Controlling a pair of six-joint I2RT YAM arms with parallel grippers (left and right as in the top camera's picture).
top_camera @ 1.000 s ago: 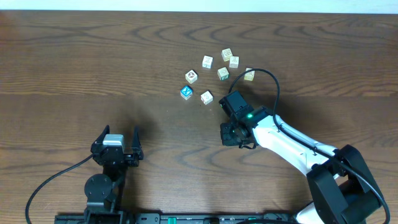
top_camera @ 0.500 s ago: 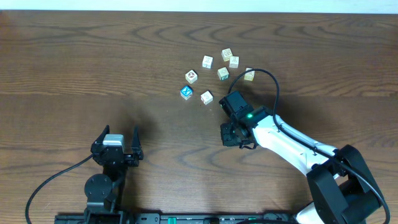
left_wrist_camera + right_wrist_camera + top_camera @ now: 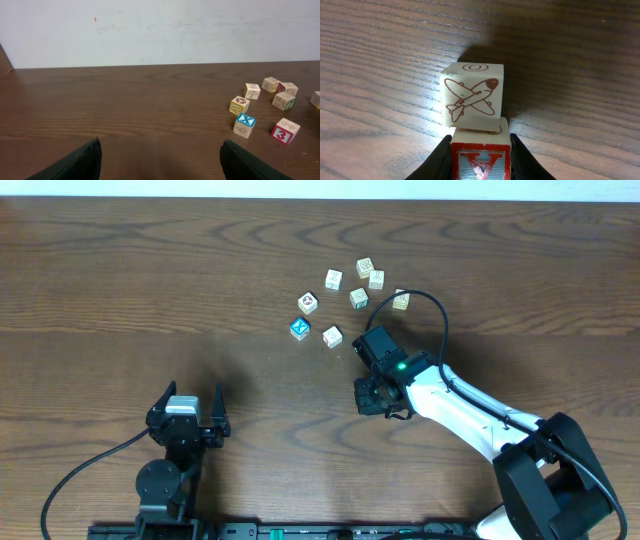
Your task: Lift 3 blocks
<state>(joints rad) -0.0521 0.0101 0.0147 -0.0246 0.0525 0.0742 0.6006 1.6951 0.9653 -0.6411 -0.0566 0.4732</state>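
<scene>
My right gripper is shut on a block with a red-framed face and a red letter. A pale block with a red-brown aeroplane drawing lies just beyond the fingertips, touching the held one, with its shadow on the table. From overhead, the right gripper hides both. Several more blocks lie in a cluster, among them a yellow-edged one, one with a red "3" face and a blue X cube. My left gripper stands open and empty, well left of the cluster.
The cluster sits at the table's far middle, above the right gripper. A black cable loops over the right arm near the rightmost cube. A pale wall stands behind the table's far edge.
</scene>
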